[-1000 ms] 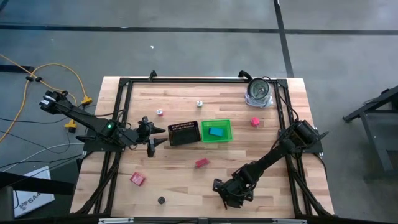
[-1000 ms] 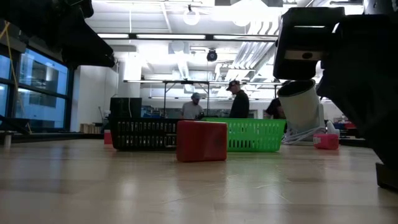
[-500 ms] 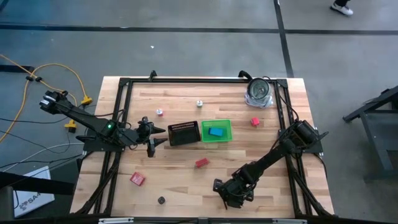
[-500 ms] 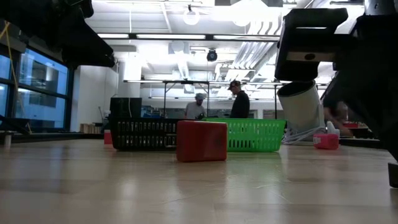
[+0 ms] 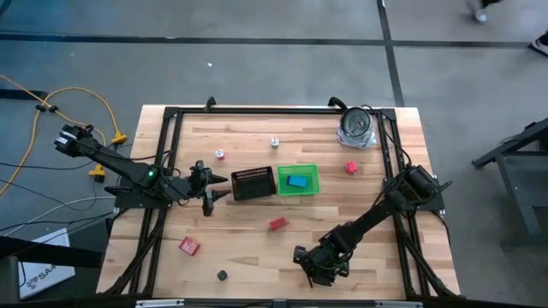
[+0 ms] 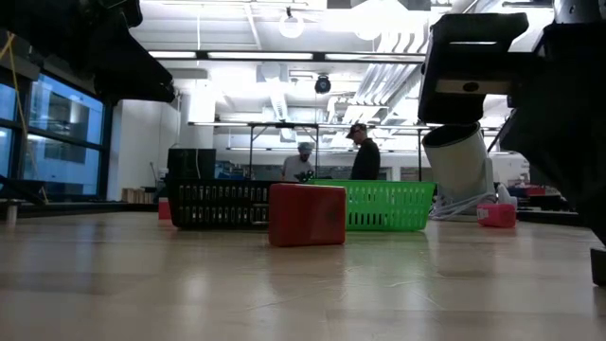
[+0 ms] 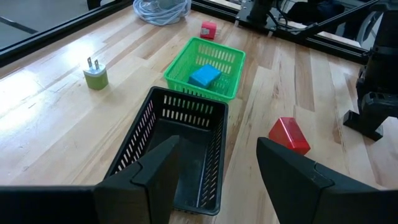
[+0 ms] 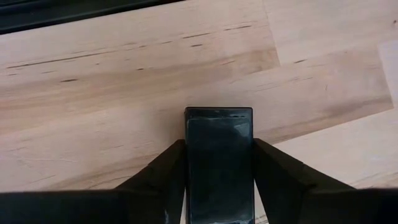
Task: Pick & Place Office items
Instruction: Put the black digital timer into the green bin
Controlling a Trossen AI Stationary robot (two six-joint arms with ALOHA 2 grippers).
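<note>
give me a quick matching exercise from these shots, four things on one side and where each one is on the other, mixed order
Things:
1. blue block
2. black block
3. pink block
4. silver round object

Places:
A. far right corner of the table
B. between the right gripper's fingers
C. inside the green bin
D. on the table, to the right of the green bin

Pairs: 1-C, 2-B, 3-D, 4-A

You have a black mesh tray [image 5: 252, 183] and a green plastic bin [image 5: 297, 180] side by side mid-desk [image 5: 257, 244]. A shiny round silver object [image 5: 356, 127] sits on coiled white cable at the far right corner. Yellow cable [image 5: 81, 111] trails across the floor.
</note>
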